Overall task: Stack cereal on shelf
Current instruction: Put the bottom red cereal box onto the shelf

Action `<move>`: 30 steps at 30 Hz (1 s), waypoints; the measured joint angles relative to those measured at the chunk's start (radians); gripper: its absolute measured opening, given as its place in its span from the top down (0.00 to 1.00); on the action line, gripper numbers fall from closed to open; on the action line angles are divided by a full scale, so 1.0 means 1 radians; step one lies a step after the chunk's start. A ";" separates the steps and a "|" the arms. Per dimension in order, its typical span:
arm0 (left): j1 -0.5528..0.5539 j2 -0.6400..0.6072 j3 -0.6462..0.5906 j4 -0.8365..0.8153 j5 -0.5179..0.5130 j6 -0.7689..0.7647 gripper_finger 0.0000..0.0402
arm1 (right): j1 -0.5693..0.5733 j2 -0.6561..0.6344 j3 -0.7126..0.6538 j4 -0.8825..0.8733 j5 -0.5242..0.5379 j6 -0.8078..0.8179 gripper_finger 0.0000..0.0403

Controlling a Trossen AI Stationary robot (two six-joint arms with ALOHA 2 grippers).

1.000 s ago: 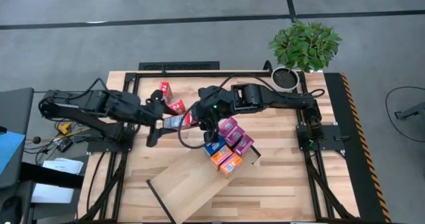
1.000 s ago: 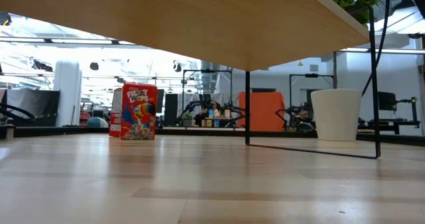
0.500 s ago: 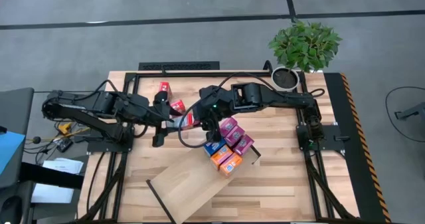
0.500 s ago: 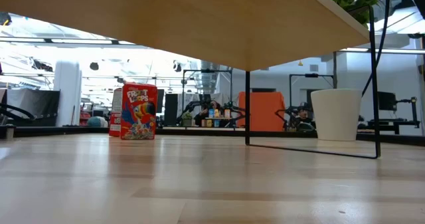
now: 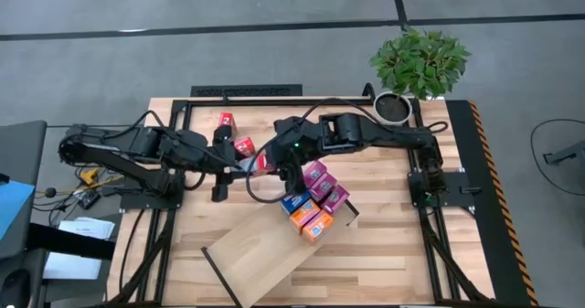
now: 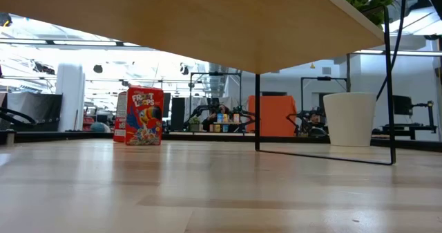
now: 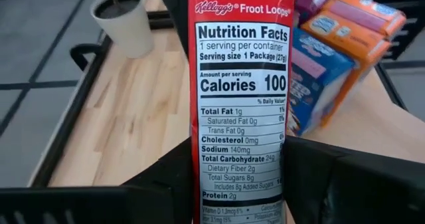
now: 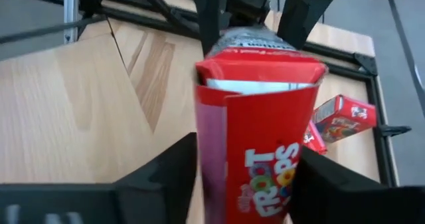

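Red cereal box [image 7: 242, 98] held mid-air between both arms, w/ left end effector [image 5: 245, 165] & right end effector [image 5: 277, 165] each around it; can't tell which gripped. Other boxes [image 5: 315, 198] stacked on shelf [image 5: 265, 253] nearby; plant pot [image 5: 393, 107] at far corner.

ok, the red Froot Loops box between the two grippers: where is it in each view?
High: red Froot Loops box over table centre, between both arms.
Low: not in it.
Left wrist: fills the centre, nutrition panel facing, between the fingers.
Right wrist: centre, logo side.
Shared landmark: stacked cereal boxes.
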 joint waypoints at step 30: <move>-0.474 -0.100 -0.546 0.922 -0.338 -0.117 0.63 | 0.143 -0.456 0.000 -0.033 0.181 0.137 0.33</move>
